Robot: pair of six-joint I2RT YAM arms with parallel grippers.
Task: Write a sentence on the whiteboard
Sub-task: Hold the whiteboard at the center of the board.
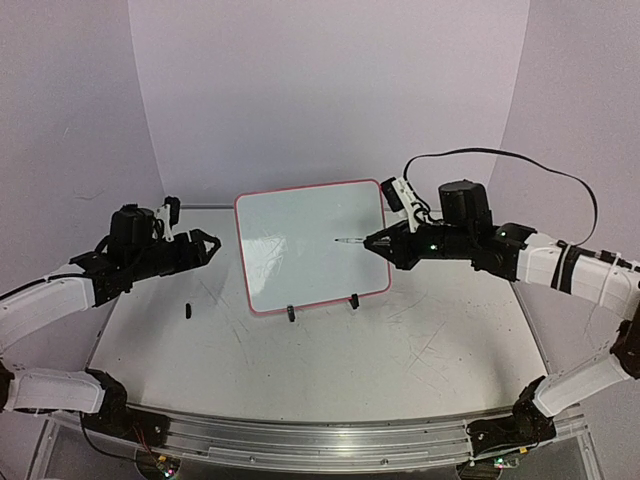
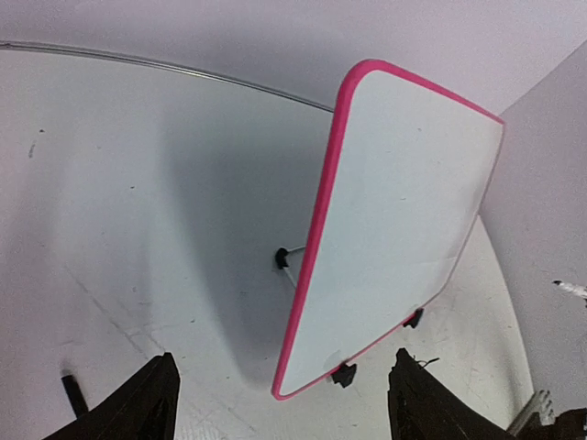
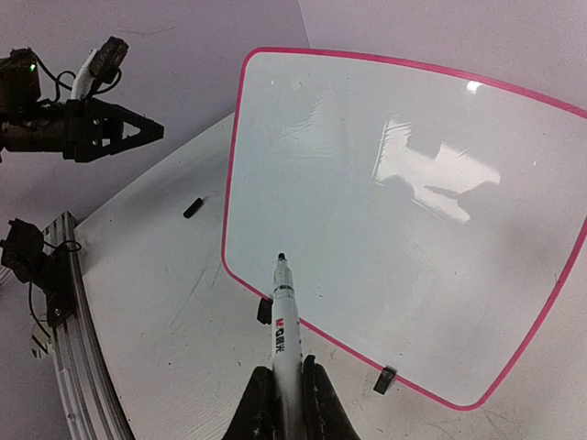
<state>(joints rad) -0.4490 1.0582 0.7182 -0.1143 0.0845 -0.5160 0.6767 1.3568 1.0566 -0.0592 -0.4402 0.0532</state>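
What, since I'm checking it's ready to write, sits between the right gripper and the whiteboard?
Only the marker, held in the right gripper, tip toward the whiteboard; clearest in the right wrist view.

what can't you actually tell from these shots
- Whether the marker tip touches the whiteboard: too small in the top view, depth unclear in the right wrist view.
- What the small black piece on the table is: too small in all three views.

White arm links (image 1: 40, 310), black joints (image 1: 465, 205), and one looping black cable (image 1: 500, 151).
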